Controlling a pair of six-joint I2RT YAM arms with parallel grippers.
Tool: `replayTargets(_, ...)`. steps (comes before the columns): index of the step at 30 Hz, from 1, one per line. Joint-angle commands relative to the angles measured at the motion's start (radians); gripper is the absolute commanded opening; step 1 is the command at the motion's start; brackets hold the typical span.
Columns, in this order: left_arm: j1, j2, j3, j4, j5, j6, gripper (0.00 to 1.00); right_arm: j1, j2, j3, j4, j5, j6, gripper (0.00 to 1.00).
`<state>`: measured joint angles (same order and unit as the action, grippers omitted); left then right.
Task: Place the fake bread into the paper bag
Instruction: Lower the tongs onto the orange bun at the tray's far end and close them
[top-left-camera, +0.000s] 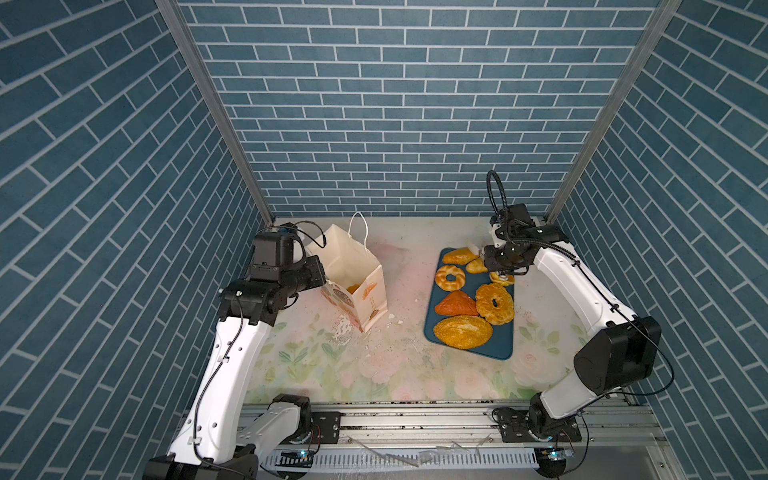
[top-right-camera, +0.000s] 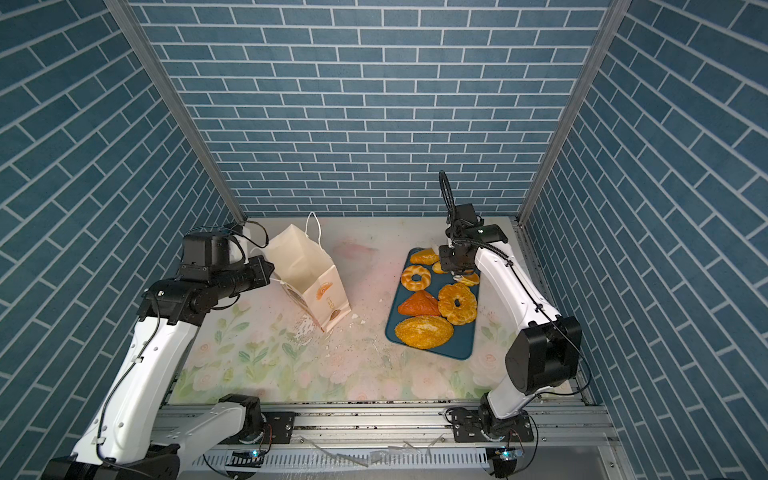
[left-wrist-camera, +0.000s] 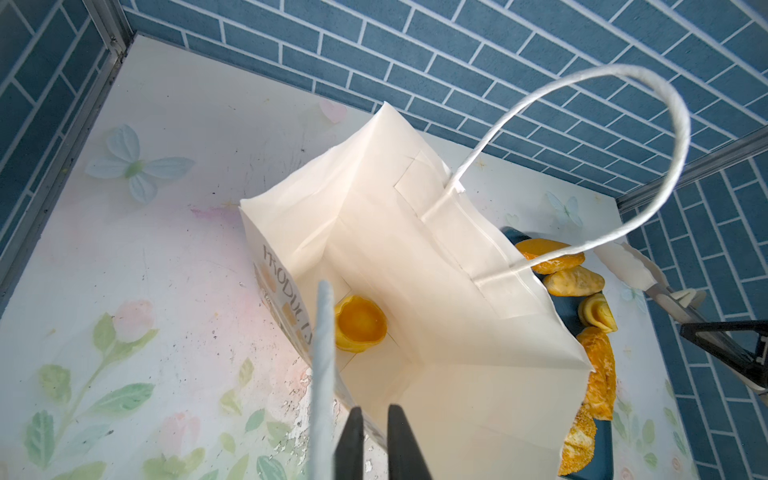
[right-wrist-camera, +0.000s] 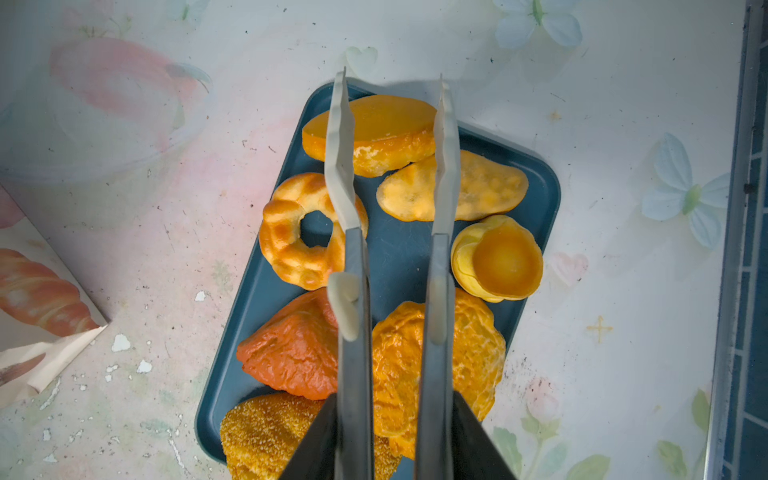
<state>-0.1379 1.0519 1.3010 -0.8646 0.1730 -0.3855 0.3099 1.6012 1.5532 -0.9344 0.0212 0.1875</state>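
The paper bag (top-left-camera: 353, 270) (top-right-camera: 307, 270) stands open at the back left. One round golden bread piece (left-wrist-camera: 360, 324) lies on its bottom. My left gripper (left-wrist-camera: 374, 411) (top-left-camera: 322, 274) is at the bag's near rim, with that rim in the narrow gap between its slightly parted fingers. More fake bread lies on the dark blue tray (top-left-camera: 498, 345) (right-wrist-camera: 395, 249): a small ring (top-left-camera: 449, 277), a big ring (top-left-camera: 494, 303), a reddish triangle (top-left-camera: 456, 304), a seeded loaf (top-left-camera: 462, 331) and a cup-shaped bun (right-wrist-camera: 498, 259). My right gripper (right-wrist-camera: 392, 415) (top-left-camera: 505, 266) holds metal tongs between its parted fingers. The white tong tips (right-wrist-camera: 340, 137) stand apart above the tray's far end, holding nothing.
White flakes and crumbs (top-left-camera: 345, 332) are scattered on the floral table cover beside the bag. The bag's far cord handle (left-wrist-camera: 623, 83) arches upward. Blue brick walls close in the back and both sides, and an aluminium rail (top-left-camera: 415, 419) runs along the front.
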Motion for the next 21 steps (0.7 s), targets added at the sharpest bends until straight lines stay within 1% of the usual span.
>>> replayTargets(1, -0.004, -0.007, 0.023, -0.016, -0.012, 0.011, 0.24, -0.026, 0.015, -0.012, 0.044, -0.041, 0.045, 0.40)
replayTargets(4, -0.003, -0.004, 0.028, -0.019, -0.013, 0.016, 0.35, -0.054, 0.024, -0.025, 0.065, -0.063, 0.060, 0.40)
replayTargets(6, -0.004, -0.007, 0.030, -0.021, -0.017, 0.016, 0.39, -0.068, 0.030, -0.034, 0.079, -0.077, 0.067, 0.40)
replayTargets(12, -0.003, -0.010, 0.035, -0.020, -0.027, 0.019, 0.45, -0.107, 0.057, -0.051, 0.115, -0.102, 0.082, 0.40)
replayTargets(21, -0.004, -0.009, 0.040, -0.024, -0.036, 0.017, 0.50, -0.134, 0.098, -0.042, 0.134, -0.102, 0.082, 0.40)
